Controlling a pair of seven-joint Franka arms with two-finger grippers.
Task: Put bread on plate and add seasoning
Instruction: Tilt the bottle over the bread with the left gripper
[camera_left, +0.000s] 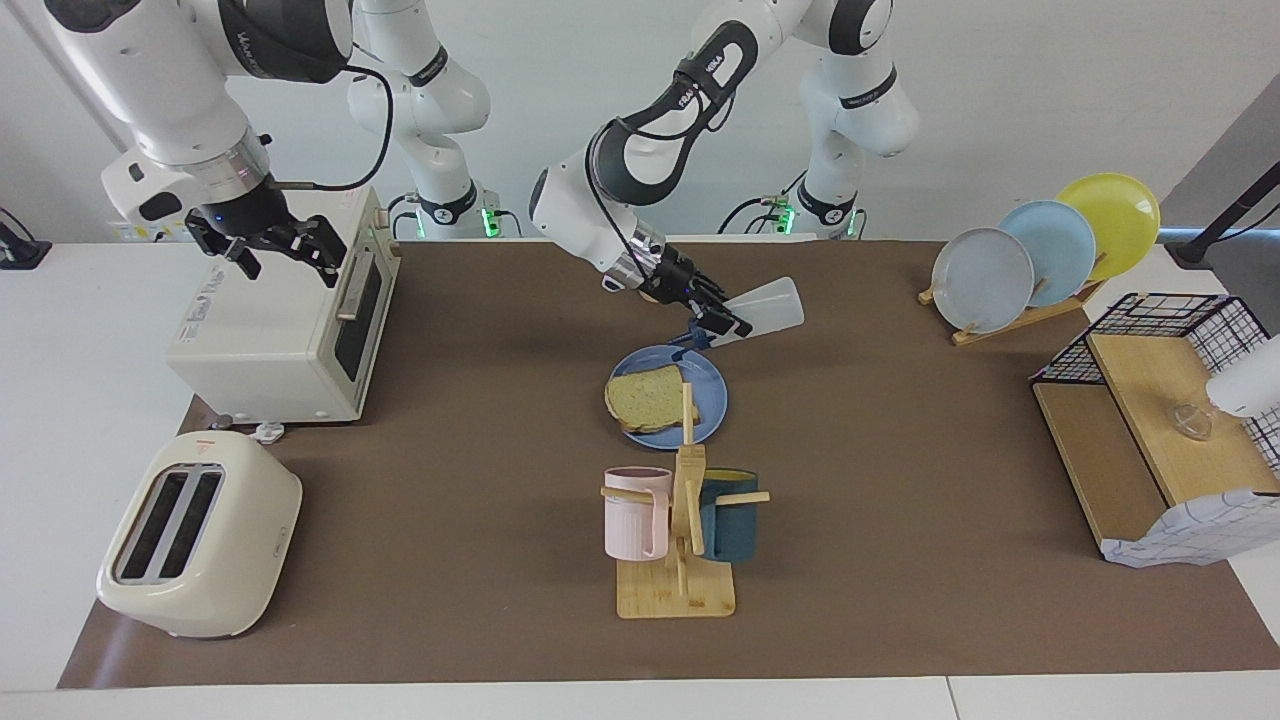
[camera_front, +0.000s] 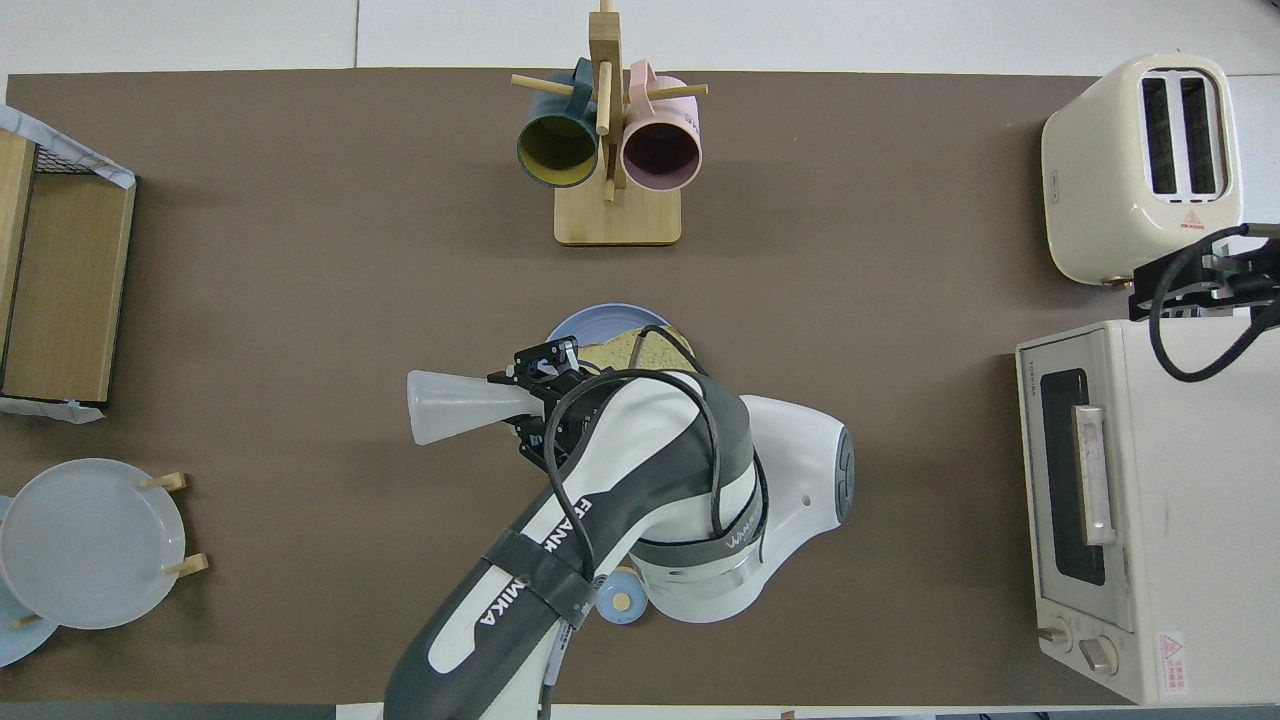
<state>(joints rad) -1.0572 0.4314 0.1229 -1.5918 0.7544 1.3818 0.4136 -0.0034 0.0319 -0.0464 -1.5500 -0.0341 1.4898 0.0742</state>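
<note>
The left pincer (camera_left: 722, 325) gripped the tilted seasoning (camera_left: 762, 306) over the plate (camera_left: 712, 398); the right pincer (camera_left: 268, 250) waited wide over the oven (camera_left: 270, 335).

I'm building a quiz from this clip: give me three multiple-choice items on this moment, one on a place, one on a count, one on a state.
1. Where is the bread?
A. in the toaster
B. on the blue plate
C. on the oven

2. How many plates stand upright in the rack?
A. one
B. five
C. three

3. How does the left gripper hold the seasoning bottle?
A. tipped, cap end down over the plate
B. upright on the table
C. it is not holding it

Answers:
1 B: the bread lies on the blue plate.
2 C: grey-blue, light blue and yellow plates fill the rack.
3 A: the left gripper is shut on the seasoning bottle, slanted above the plate's rim.
</note>
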